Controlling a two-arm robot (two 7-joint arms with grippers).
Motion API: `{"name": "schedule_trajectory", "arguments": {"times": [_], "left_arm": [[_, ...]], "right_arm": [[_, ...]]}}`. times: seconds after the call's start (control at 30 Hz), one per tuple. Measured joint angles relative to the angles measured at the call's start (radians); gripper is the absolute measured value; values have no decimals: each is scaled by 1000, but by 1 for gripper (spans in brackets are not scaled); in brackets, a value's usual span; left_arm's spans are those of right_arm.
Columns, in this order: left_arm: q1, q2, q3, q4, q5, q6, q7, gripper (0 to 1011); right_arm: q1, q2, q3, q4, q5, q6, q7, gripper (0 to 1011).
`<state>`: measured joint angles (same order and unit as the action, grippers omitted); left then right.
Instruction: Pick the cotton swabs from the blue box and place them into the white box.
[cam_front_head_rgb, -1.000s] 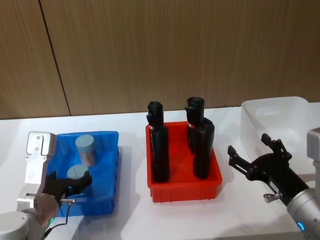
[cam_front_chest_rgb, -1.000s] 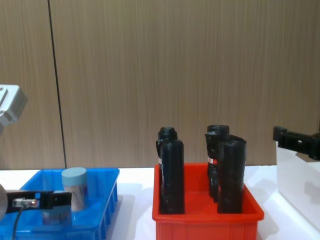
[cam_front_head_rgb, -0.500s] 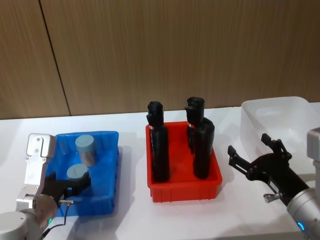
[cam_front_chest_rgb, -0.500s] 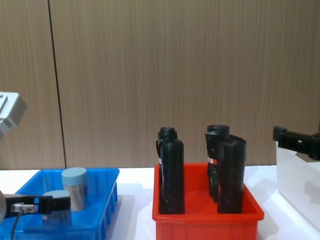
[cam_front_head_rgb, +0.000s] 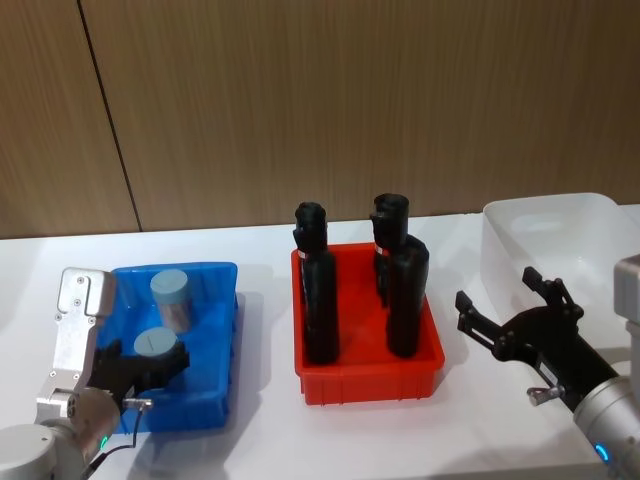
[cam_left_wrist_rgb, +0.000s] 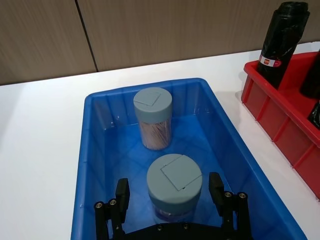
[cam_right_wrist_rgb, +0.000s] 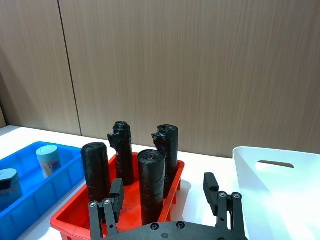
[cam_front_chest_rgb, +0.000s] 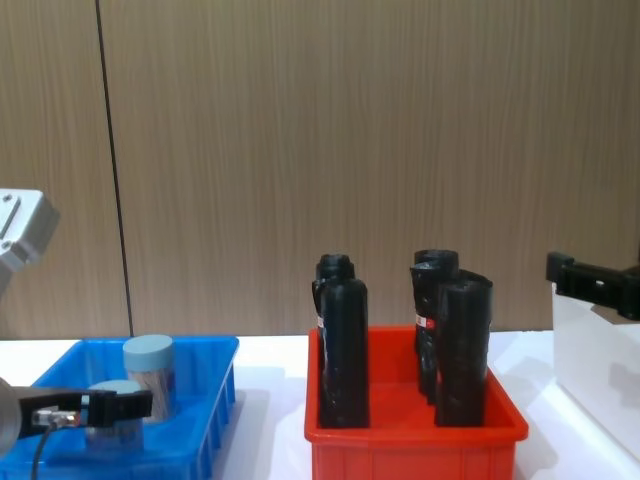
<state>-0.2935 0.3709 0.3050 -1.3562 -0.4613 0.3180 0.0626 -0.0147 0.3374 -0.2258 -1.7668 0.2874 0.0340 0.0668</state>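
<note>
**Item 1, my left end effector (cam_left_wrist_rgb: 169, 190).** Fingers apart, low inside the blue box (cam_left_wrist_rgb: 90, 165). Not clamped on anything.

**Item 2, near jar of cotton swabs (cam_left_wrist_rgb: 174, 179).** Directly between my left fingers, upright, with its long axis vertical and the pale lid on top. A narrow gap shows on each side of the lid, slimmer on one side, so I judge that I straddle it without gripping. Closing straight across its round body should catch it, with no turning needed.

**Item 3, far jar of cotton swabs (cam_left_wrist_rgb: 152, 117).** Straight ahead of the left fingers, deeper in the same box. Upright and apart from the near jar.

**Item 4, red bin (cam_front_head_rgb: 370, 385) with black bottles (cam_front_head_rgb: 320, 300).** To the right of my left end effector, on the bench (cam_front_head_rgb: 270, 430). It stands between the blue box and the goal.

**Item 5, my right end effector (cam_front_head_rgb: 497, 287).** Fingers spread and holding nothing, beyond the red bin.

**Item 6, white box (cam_front_head_rgb: 545, 203).** Farthest from my left end effector, just behind the right one. My left arm is nearer to the jars and my right arm is nearer to this box.
</note>
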Motion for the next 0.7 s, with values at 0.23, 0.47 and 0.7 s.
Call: {"name": "schedule_trajectory", "arguments": {"times": [0.23,0.47,0.7], "left_arm": [[-8,-7,1,24,4,-30,-31,1004],[-17,-16,3,47,6,-48,-56,967],[-23,-22,6,59,18,-50,-67,799]], "right_arm": [[0,0,0,0,0,0,0,1001],[0,0,0,0,0,0,0,1001],[0,0,0,0,0,0,0,1002]]}}
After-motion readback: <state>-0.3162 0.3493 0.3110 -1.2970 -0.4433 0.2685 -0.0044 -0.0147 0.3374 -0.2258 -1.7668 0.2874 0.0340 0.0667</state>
